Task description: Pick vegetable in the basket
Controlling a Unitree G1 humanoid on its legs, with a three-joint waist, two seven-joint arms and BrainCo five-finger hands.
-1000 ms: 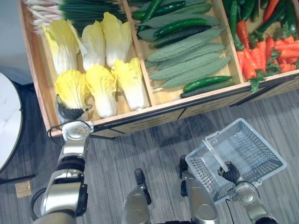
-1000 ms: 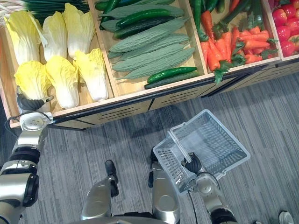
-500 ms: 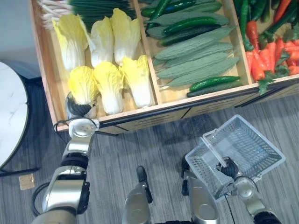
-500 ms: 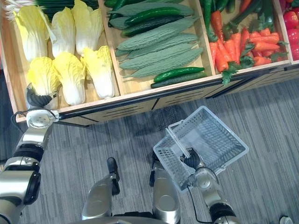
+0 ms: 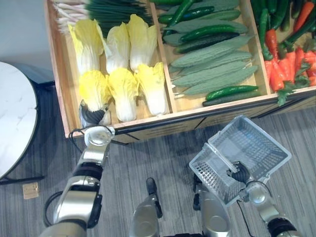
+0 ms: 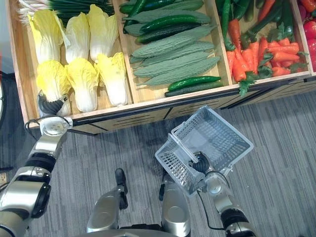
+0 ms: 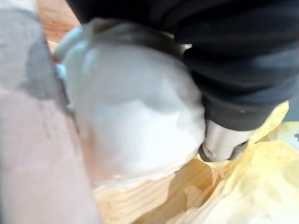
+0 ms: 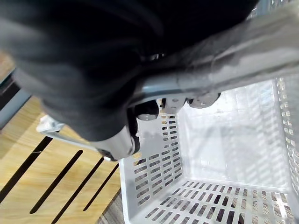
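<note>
A pale yellow napa cabbage [image 5: 94, 89] lies at the front left corner of the wooden crate [image 5: 61, 98]. My left hand [image 5: 94, 116] sits on its white stem end [image 7: 135, 116], and a finger [image 7: 224, 142] curls against that base beside the leaves. My right hand [image 5: 240, 174] is shut on the grey handle [image 8: 210, 60] of a white plastic basket [image 5: 256, 143]. The basket hangs tilted and empty over the floor in front of the crate.
Several more napa cabbages [image 5: 138, 89] fill the same compartment, with green onions [image 5: 108, 10] behind them. Bitter gourds [image 5: 212, 64] and cucumbers [image 5: 232, 91] lie in the middle compartment, carrots [image 5: 289, 69] at the right. A round white table [image 5: 15, 128] stands at the left.
The whole view has shifted, so the camera moved. My left hand stays at the cabbage's base and its fingers have closed in on it. The right hand keeps hold of the basket.
</note>
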